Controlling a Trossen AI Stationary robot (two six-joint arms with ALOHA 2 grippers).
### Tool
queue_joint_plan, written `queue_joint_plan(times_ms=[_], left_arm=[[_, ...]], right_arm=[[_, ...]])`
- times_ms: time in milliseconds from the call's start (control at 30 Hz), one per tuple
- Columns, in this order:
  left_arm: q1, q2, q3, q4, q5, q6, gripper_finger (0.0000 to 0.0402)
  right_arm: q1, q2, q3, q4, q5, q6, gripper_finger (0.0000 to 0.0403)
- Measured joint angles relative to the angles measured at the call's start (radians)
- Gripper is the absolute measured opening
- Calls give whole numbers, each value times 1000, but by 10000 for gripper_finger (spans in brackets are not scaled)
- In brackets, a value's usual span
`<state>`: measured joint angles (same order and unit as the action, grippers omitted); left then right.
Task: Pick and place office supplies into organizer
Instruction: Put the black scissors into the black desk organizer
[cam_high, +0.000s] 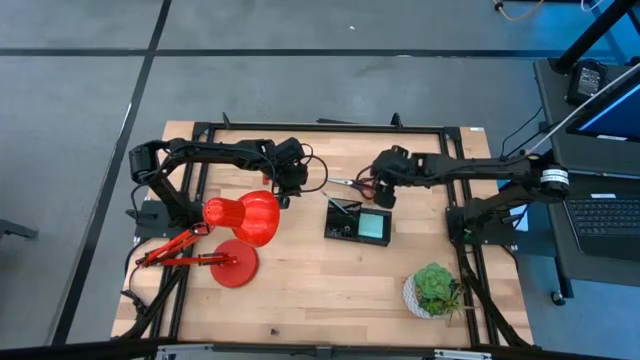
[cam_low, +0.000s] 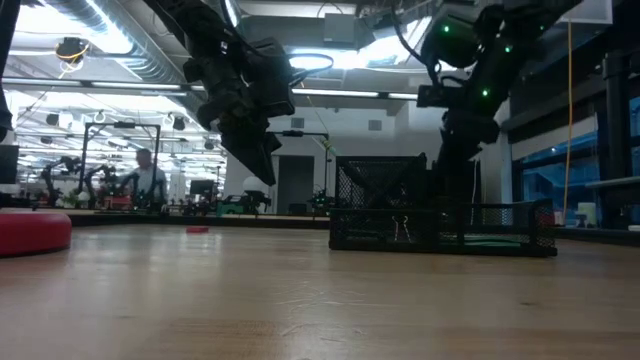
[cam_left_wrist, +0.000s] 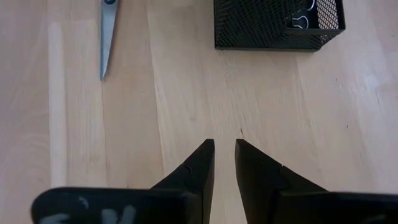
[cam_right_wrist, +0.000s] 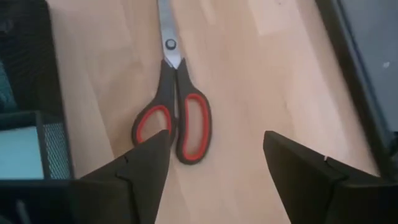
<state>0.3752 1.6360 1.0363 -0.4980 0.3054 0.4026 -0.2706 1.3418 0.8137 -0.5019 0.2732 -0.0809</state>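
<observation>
Just behind the organizer (cam_high: 358, 224) we see the scissors (cam_right_wrist: 176, 112) — black handles with red-lined loops, blades closed, lying flat — under our right gripper (cam_right_wrist: 214, 165), fingers wide; left gripper (cam_left_wrist: 224, 165) narrow, empty.

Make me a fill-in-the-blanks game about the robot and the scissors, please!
1. The scissors have ____ handle insides.
2. The scissors lie on the bare ____, outside the black organizer.
3. The right end effector above the scissors has its fingers ____.
4. The left end effector holds ____.

Missing words: red; table; open; nothing
</observation>
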Motion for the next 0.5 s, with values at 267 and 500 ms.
queue_joint_plan(times_ms=[267, 500], left_arm=[[0, 0, 0, 1, 0, 1, 59], [0, 0, 0, 0, 0, 3, 59]], right_arm=[[-56, 9, -51, 118, -134, -19, 259], [-61, 96, -51, 174, -136, -86, 259]])
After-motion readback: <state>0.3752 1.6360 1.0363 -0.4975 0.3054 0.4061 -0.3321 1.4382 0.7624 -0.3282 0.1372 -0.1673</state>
